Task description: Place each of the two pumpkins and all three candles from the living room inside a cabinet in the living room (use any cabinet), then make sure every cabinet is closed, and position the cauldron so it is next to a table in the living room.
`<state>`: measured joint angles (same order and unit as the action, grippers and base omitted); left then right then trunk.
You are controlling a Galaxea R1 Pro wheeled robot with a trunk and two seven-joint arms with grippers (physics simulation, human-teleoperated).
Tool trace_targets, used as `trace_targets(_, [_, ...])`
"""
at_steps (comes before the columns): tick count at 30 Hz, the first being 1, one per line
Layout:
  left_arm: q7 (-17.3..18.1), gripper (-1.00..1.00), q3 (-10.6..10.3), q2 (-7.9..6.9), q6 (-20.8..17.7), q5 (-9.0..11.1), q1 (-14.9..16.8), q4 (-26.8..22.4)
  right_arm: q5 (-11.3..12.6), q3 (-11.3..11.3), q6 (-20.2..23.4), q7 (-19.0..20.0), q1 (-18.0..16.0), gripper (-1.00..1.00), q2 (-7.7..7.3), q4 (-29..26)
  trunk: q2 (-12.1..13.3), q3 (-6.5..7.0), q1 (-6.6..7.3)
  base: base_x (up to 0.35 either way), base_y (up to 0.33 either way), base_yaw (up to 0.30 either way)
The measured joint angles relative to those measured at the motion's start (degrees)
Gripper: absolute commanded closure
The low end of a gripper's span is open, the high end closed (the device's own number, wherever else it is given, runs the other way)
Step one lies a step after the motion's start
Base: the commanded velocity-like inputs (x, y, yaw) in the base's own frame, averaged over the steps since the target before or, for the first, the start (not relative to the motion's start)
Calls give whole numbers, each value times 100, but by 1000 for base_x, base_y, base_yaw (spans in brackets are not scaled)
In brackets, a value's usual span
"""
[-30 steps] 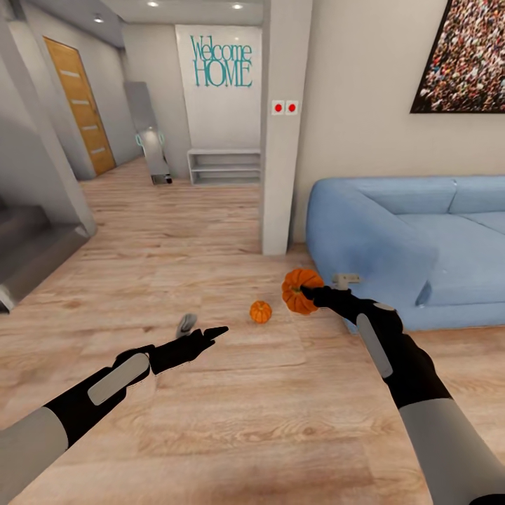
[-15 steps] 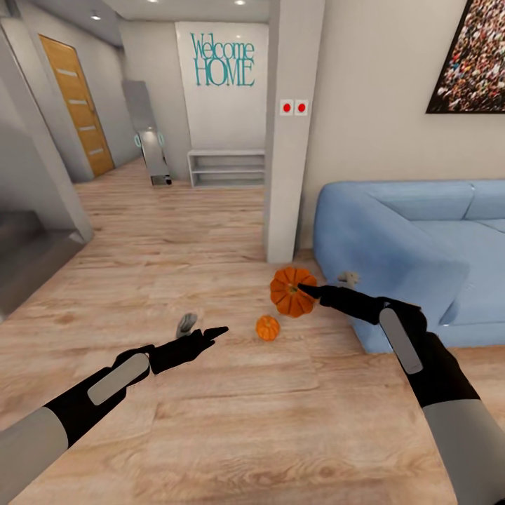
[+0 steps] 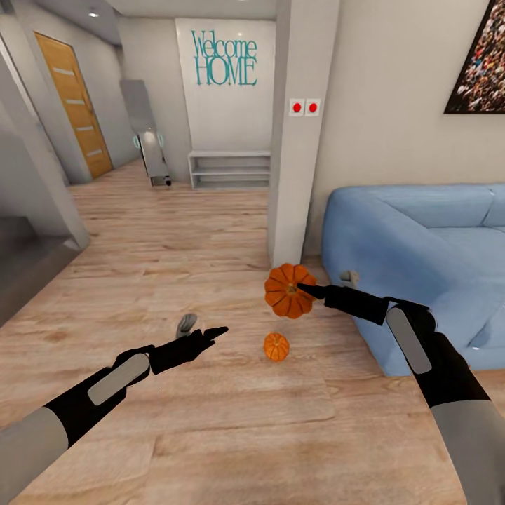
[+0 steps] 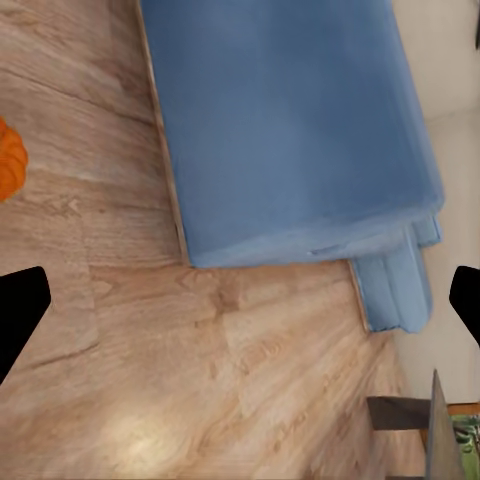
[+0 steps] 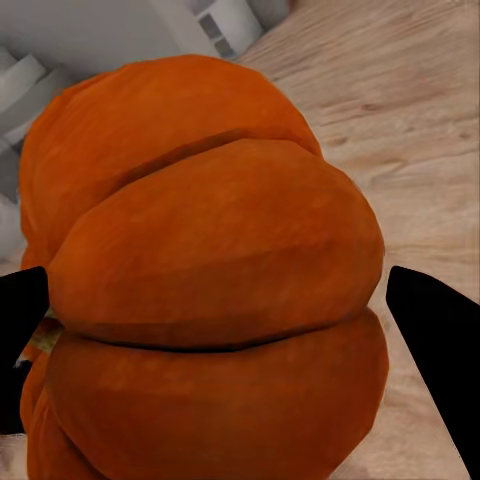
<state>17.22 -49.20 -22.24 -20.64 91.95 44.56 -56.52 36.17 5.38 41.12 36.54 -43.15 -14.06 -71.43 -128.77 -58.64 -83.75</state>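
My right gripper (image 3: 303,287) is shut on a ribbed orange pumpkin (image 3: 287,291), held above the wooden floor; up close the pumpkin (image 5: 210,250) sits between both black fingers. A smaller-looking second pumpkin (image 3: 276,346) rests on the floor just below it, and its edge (image 4: 8,160) shows in the left wrist view. My left gripper (image 3: 212,332) hangs open and empty over the floor, fingers wide apart (image 4: 240,310). One stubby grey part of my left arm shows just beyond it. Another grey part, of my right arm, shows in front of the sofa. Cabinet, cauldron and table are out of view.
A blue sofa (image 3: 421,245) fills the right side, its corner close to my right arm. A white pillar (image 3: 298,140) stands behind the pumpkins. A hallway with a low white shelf (image 3: 228,168) and a wooden door (image 3: 70,105) opens ahead; grey stairs (image 3: 28,245) are at left.
The camera has swung, sliding sofa and pillar rightward in view. My right arm has lifted the held pumpkin higher above the floor pumpkin. The left arm has stayed still.
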Motion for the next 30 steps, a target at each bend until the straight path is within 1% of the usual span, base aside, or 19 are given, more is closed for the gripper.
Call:
trace_targets(5, [0,-100,-1,0,3,1,0,3,10,12,0,100,0,100,5,0,0,0,0,337,107,0])
trace_targets(9, [0,-100,0,30,6,-5,0,390,9,5,14,115,0,100,2,-1,0,0,0,337,108,0])
trace_targets(12, [0,-100,-2,78,7,-10,0,538,1,-5,253,179,1,100,-4,-8,0,0,0,337,108,0])
trace_targets(15, [0,-100,-2,92,7,-30,0,559,5,-55,378,458,0,100,-8,-3,0,0,0,337,108,0])
trace_targets(17, [0,-100,-2,93,7,-34,0,566,-11,-115,392,548,0,100,-9,-1,0,0,0,337,108,0])
trace_targets(21, [0,-100,-2,93,7,-36,0,571,-19,-154,405,602,0,100,-12,0,0,0,0,337,108,0])
trace_targets(30, [0,-100,-2,88,7,-37,0,571,-18,-158,407,609,0,100,-18,0,0,0,0,337,108,0])
